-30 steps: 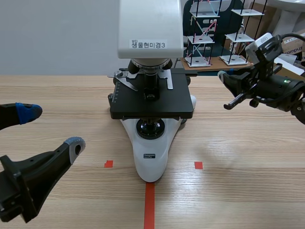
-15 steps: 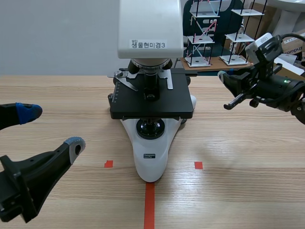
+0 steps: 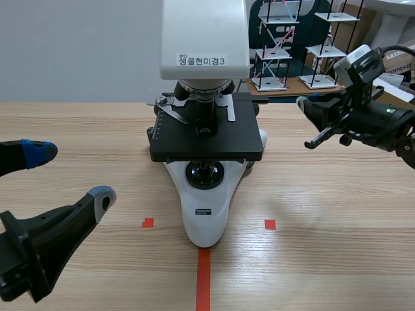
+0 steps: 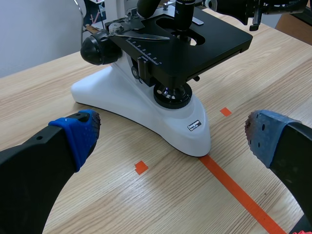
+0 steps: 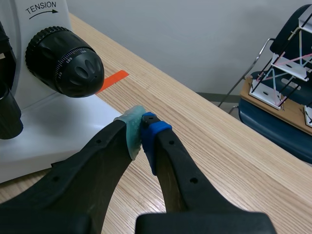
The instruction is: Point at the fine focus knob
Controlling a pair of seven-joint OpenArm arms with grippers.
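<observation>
Right end effector (image 5: pixel 142 129), closed and empty, tips near the black ribbed focus knob (image 5: pixel 64 61) of the white microscope (image 3: pixel 206 217); left end effector (image 3: pixel 70 175) wide open, empty

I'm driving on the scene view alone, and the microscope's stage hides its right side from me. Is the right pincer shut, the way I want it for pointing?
Observer: Yes. In the right wrist view the right pincer is shut, its pads meeting at the tips.
Operator: Is it touching a knob?
Observer: No. The black focus knob sits ahead of the tips, off to one side, with a clear gap between them.
Operator: Anything to tell that knob by?
Observer: A numbered scale rings it, and "TENSION" with an arrow is printed on the white microscope body next to it.
</observation>
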